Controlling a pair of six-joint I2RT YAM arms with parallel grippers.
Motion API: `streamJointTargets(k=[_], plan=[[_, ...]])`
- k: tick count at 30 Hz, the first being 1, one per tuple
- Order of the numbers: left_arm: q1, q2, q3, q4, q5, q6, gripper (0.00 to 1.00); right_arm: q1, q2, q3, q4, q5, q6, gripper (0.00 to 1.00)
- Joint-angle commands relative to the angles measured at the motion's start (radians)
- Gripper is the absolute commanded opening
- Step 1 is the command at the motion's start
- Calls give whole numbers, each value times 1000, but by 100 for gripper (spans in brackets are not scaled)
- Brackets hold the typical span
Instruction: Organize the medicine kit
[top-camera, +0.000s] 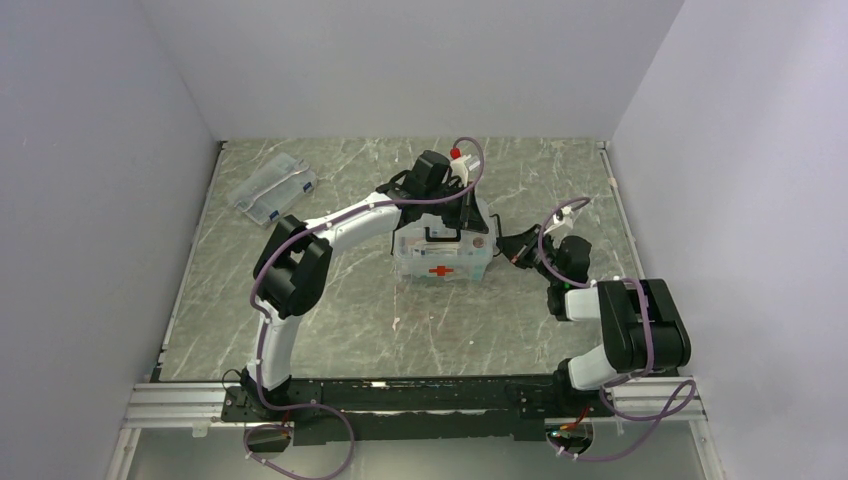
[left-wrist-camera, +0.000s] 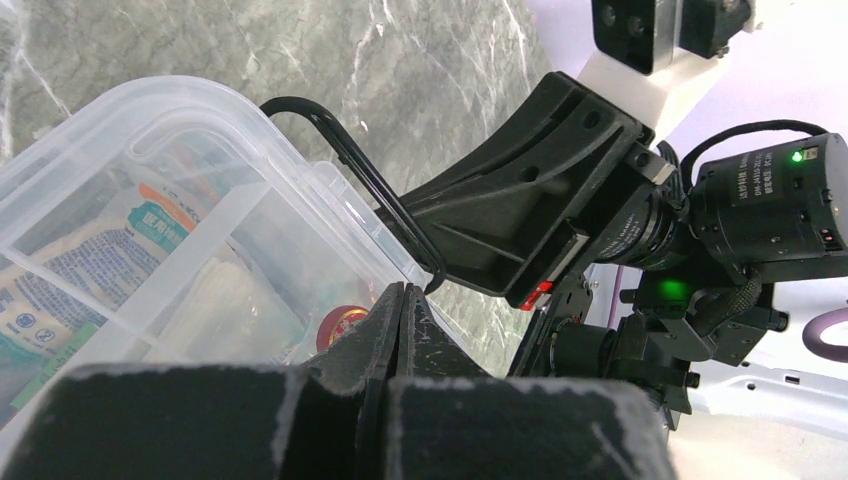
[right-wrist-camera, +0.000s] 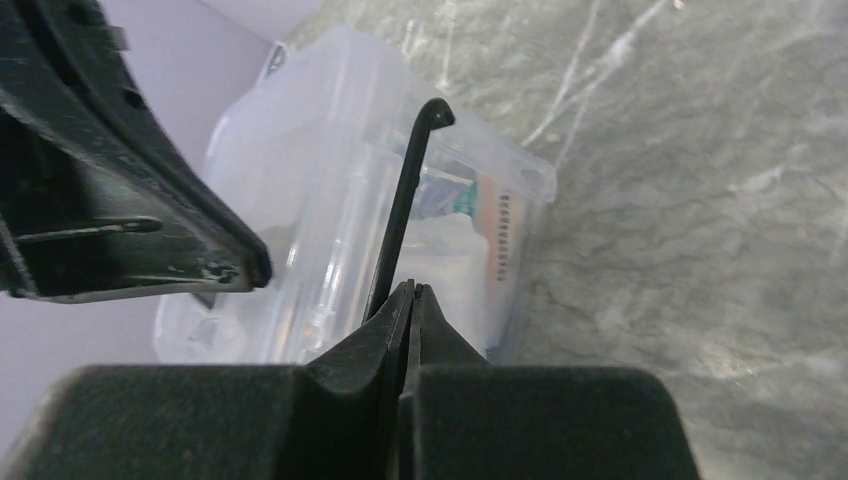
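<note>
Our left gripper (left-wrist-camera: 402, 300) and right gripper (right-wrist-camera: 410, 296) are both pressed together beside the handle (right-wrist-camera: 402, 210) of the medicine kit (top-camera: 440, 262), just under their tips — with a careless pull we could hook it, tip the tub, or clash fingers.

- Plain pale grey walls (top-camera: 420, 60) close me in on three sides.
- My table (top-camera: 340, 335) is grey-green marble with white veins.
- Light falls evenly.

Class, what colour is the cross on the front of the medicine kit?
Red; the cross shows best in the top external view.
</note>
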Motion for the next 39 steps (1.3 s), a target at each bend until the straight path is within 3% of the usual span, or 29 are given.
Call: streamJointTargets(k=[1,9,20,39], plan=[[3,19,-40,-86,-37,20,0,-14,27,-11,195,-81,69,0],[2,20,-39,-82,-34,21,0,-19,-25,-1,128,-81,37,0],[3,34,-36,-60,-19,8,0,-5,-239,48,-189,15,-131,0],[7,20,-49,-59,-17,14,0,65,-175,97,-191,20,-138,0]])
